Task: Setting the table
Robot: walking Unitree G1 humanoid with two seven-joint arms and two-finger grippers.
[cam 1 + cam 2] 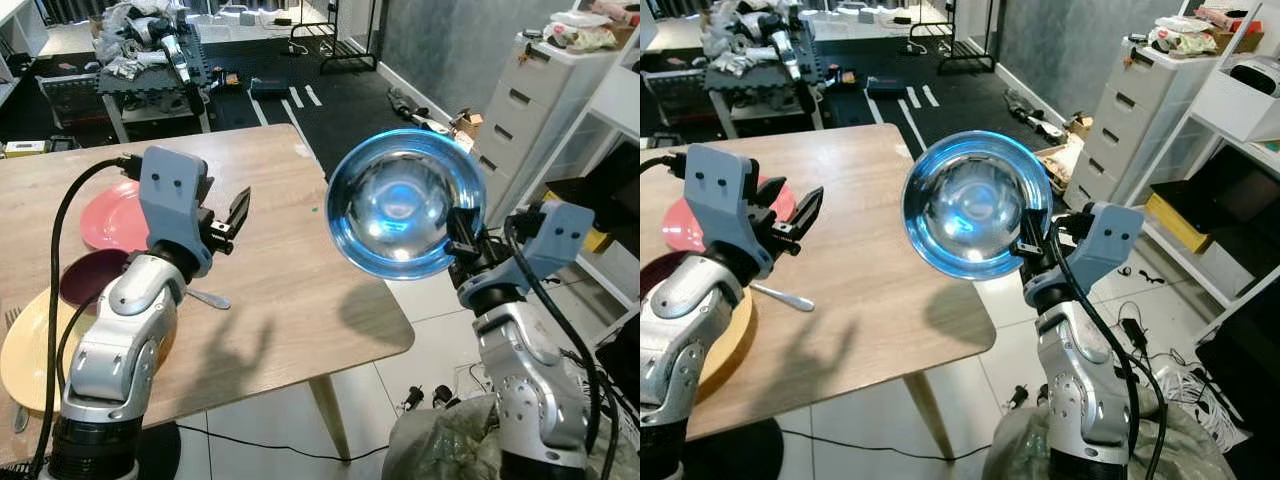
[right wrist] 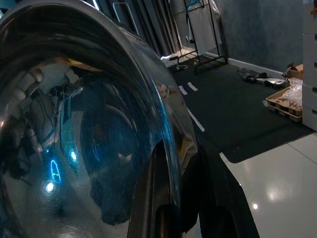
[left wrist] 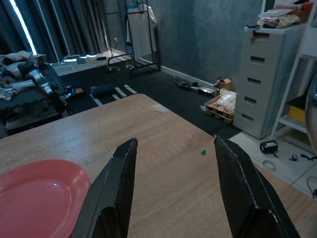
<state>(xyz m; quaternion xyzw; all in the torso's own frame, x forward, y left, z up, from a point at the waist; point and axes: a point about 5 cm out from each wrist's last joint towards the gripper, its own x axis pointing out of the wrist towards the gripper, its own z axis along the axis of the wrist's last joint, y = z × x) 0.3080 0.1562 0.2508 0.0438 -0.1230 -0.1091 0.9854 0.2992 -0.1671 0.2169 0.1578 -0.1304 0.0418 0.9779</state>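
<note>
The right gripper (image 1: 462, 243) holds one shiny blue metal bowl (image 1: 405, 203) by its rim, jaws clamped on the edge nearest the wrist. The bowl is in the air just off the counter's (image 1: 290, 290) right edge, tipped up on its side so its hollow faces the head camera and its rim stands nearly upright. In the right wrist view the bowl's curved wall (image 2: 89, 134) sits right against the lens with a black finger (image 2: 218, 198) pressed along the rim.

The left gripper (image 1: 232, 222) hovers above the middle of the wooden counter, jaws spread wide and holding nothing, pointing across the counter towards its far edge.

On the left part of the counter lie three dishes: one pink plate (image 1: 112, 218), one dark maroon bowl (image 1: 88, 275) and one yellow plate (image 1: 30, 350), overlapping in a row. A single spoon (image 1: 785, 296) lies beside them, its handle pointing toward the counter's middle. A fork (image 1: 12, 322) sits at the left edge.
</note>
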